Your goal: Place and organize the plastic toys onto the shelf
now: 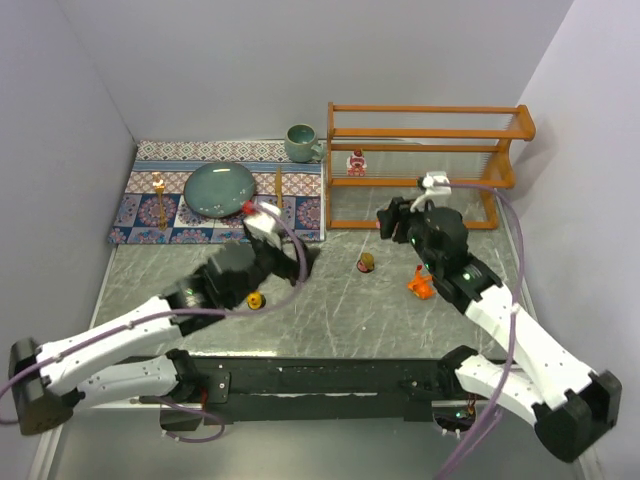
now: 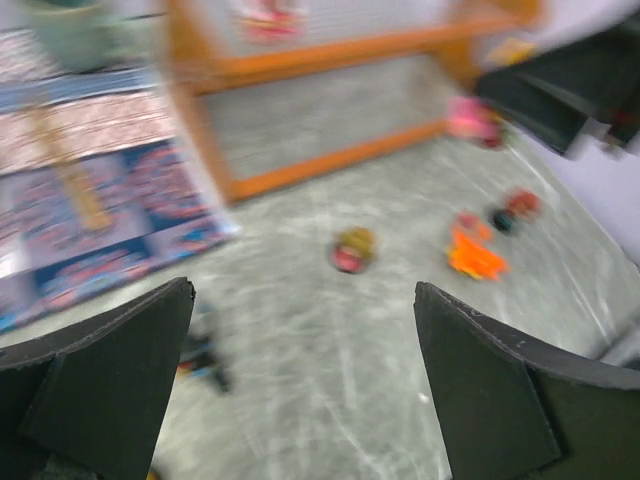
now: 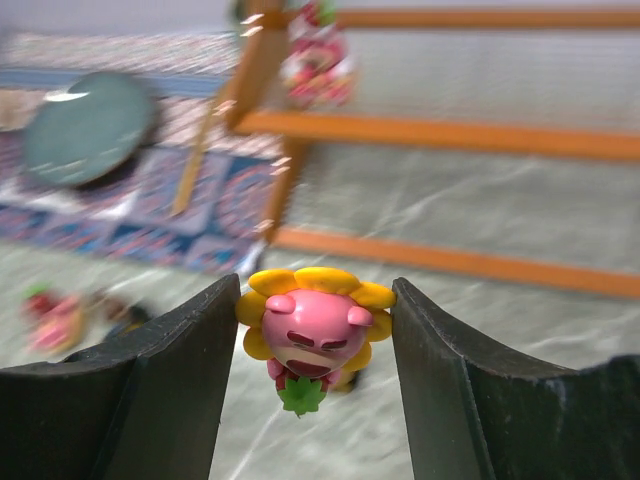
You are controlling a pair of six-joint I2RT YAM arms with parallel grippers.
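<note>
My right gripper (image 3: 316, 300) is shut on a pink bear toy (image 3: 312, 335) with yellow petals and a green leaf, held above the table in front of the shelf (image 3: 440, 135). From above, that gripper (image 1: 393, 222) hangs before the shelf's left half. Another pink toy (image 1: 356, 163) stands on the shelf's middle tier. My left gripper (image 2: 302, 300) is open and holds nothing, over the table's middle (image 1: 280, 245). Loose on the table lie a round brown-yellow toy (image 1: 367, 263), an orange spiky one (image 1: 420, 284) and a yellow one (image 1: 256, 299). The left wrist view is blurred.
A patterned mat (image 1: 150, 215) at the back left carries a teal plate (image 1: 218, 188), a teal mug (image 1: 300, 142) and slim wooden utensils (image 1: 278, 185). White walls close in the table on three sides.
</note>
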